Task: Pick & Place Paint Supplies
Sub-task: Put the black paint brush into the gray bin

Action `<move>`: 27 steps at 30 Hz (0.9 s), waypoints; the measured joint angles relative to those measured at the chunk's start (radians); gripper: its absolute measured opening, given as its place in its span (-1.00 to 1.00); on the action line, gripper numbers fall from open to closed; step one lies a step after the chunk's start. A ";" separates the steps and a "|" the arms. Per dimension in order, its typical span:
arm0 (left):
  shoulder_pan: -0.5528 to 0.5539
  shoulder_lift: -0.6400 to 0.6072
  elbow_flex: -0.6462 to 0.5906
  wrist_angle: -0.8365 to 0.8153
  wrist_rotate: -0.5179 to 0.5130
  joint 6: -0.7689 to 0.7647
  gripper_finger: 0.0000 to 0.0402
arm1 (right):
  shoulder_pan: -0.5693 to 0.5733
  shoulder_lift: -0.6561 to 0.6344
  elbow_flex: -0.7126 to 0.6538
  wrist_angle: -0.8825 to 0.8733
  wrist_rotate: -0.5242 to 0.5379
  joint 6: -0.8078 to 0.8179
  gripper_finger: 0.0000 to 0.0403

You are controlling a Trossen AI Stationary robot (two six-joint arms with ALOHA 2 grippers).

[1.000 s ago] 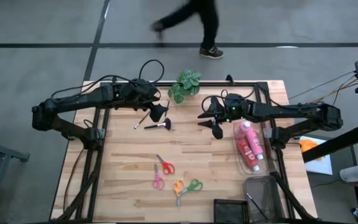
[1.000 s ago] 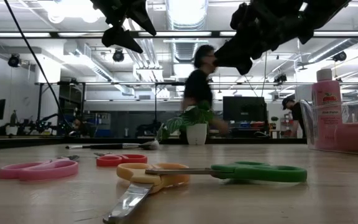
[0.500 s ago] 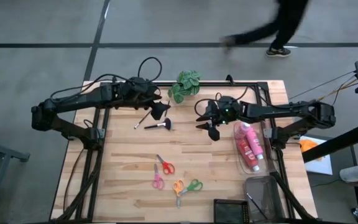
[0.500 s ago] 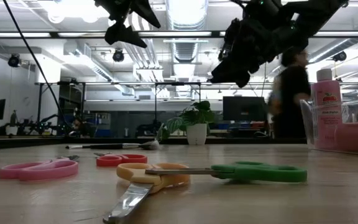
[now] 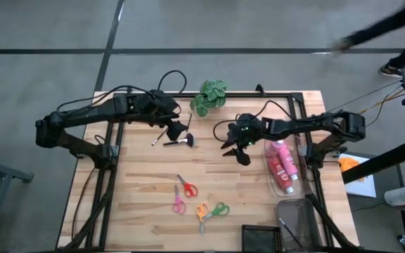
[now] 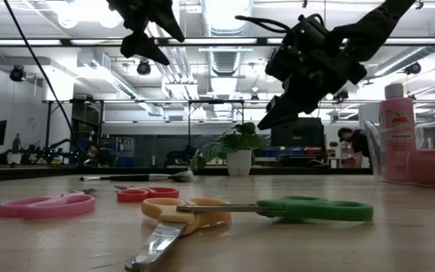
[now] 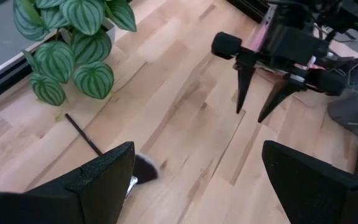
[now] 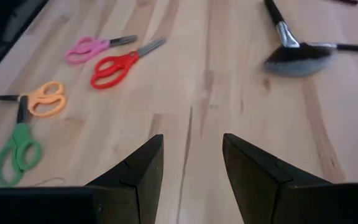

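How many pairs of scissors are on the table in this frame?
4, all in the near middle of the table: red scissors, pink scissors, orange scissors and green scissors, the last two lying together. None looks hidden.

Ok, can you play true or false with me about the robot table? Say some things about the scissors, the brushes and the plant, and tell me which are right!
1. Four pairs of scissors lie on the table. True.
2. The green scissors are next to the plant. False: they lie far from it, beside the orange scissors.
3. The right gripper holds a brush. False: it is empty, above the wood.
4. The fan brush lies on the table. True.
5. The pink bottles sit in a clear bin. True.
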 joint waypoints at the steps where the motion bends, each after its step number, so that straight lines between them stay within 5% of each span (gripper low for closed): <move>1: 0.000 0.000 0.000 0.000 0.000 0.002 0.77 | -0.005 0.003 0.000 0.000 -0.006 0.001 -0.20; 16: 0.000 0.000 0.000 0.002 -0.002 -0.036 0.77 | -0.188 -0.161 0.000 -0.050 -0.142 -0.041 -0.20; 27: 0.000 0.000 0.000 0.003 -0.003 -0.036 0.77 | -0.229 -0.476 -0.002 -0.453 -0.139 0.069 -0.20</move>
